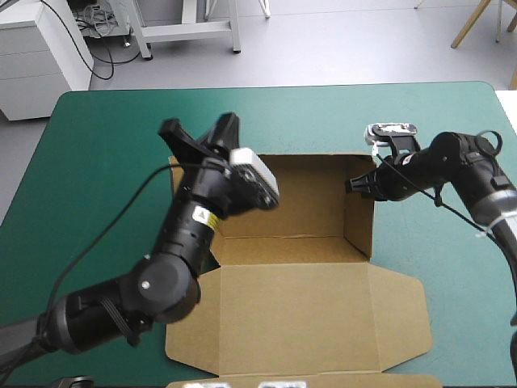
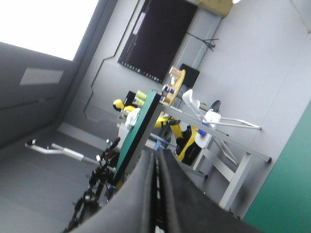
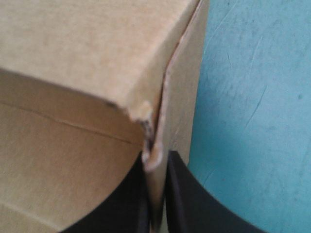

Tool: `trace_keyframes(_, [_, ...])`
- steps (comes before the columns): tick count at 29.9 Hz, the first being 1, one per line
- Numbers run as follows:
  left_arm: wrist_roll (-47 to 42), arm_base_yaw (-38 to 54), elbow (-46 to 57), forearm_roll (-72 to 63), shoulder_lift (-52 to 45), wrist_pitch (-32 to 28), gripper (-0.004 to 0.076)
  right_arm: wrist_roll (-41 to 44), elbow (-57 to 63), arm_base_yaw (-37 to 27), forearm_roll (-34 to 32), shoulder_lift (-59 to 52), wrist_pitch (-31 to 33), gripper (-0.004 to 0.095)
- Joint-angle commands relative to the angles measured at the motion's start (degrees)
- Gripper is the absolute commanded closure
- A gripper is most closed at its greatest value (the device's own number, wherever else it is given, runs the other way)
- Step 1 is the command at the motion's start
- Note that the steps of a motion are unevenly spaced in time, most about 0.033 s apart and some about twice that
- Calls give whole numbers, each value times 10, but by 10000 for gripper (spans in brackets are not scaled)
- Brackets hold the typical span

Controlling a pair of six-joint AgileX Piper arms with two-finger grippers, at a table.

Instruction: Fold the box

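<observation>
The brown box (image 1: 299,315) lies mid-table as an open tray, its walls raised and its lid flat toward the near edge. My right gripper (image 1: 353,186) is at the tray's far right corner, shut on the top of the right wall. In the right wrist view that wall (image 3: 184,58) runs straight between the two black fingers (image 3: 182,199), with the right gripper (image 3: 156,170) nearly closed around it. My left gripper (image 1: 202,133) is raised above the tray's left wall, pointing up and away. The left gripper (image 2: 156,158) is shut with nothing in it, looking level into the room.
The teal-green cover (image 1: 97,186) is bare to the left of the box and also on the right past the right arm. The left arm's elbow hangs over the lid's left flap (image 1: 182,347). The lid's side flaps spread flat near the front edge.
</observation>
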Motion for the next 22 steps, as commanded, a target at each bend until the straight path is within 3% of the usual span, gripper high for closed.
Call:
trace_keyframes(1, [-2, 82, -60, -40, -25, -36, 729, 0, -54, 1, 8, 41, -21, 907])
trace_keyframes(8, [75, 313, -109, -347, -25, -67, 730, 0, -131, 1, -11, 134, -13, 885])
trace_keyframes(11, [133, 404, -109, -485, -25, -67, 730, 0, -143, 1, -11, 156, -19, 777])
trace_keyframes(17, [240, 566, -109, -708, -25, -66, 730, -3, -151, 1, -11, 163, -32, 406])
trace_keyframes(22, [328, 681, -109, -878, -25, -58, 730, -11, -203, 1, -17, 161, 43, 370])
